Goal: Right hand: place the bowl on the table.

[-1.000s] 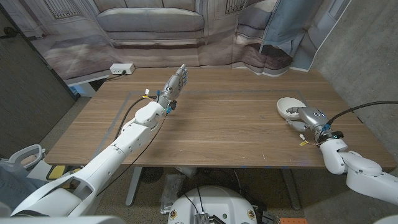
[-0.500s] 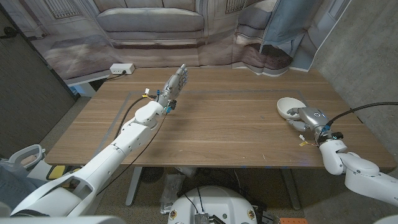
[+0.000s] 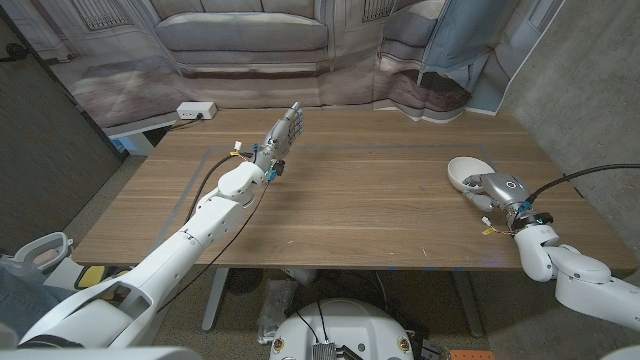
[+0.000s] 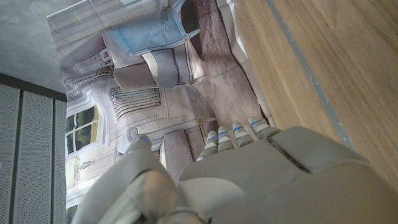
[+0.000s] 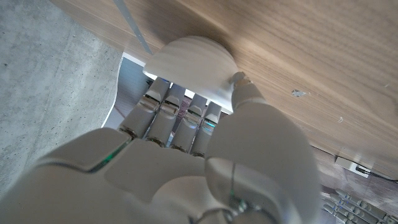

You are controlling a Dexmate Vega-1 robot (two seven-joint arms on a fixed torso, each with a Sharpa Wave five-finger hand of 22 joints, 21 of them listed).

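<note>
At the frame's right, the right hand (image 3: 490,190) grips the white bowl (image 3: 464,171), apparently resting on the table (image 3: 370,210); the fingers are still closing on it. Next it must finish gripping and lift without tipping it; the left hand (image 3: 282,132), upper left of centre, holds nothing, fingers extended.

The bowl (image 3: 465,171) is cream white, plain, with no pattern. The counter (image 3: 360,200) is brown wood with a streaked grain and a thin grey line near its edge. Both hands, left (image 3: 283,133) and right (image 3: 492,189), are pale grey. Behind the counter hangs a grey-beige backdrop (image 3: 250,40) printed with panelling.
</note>
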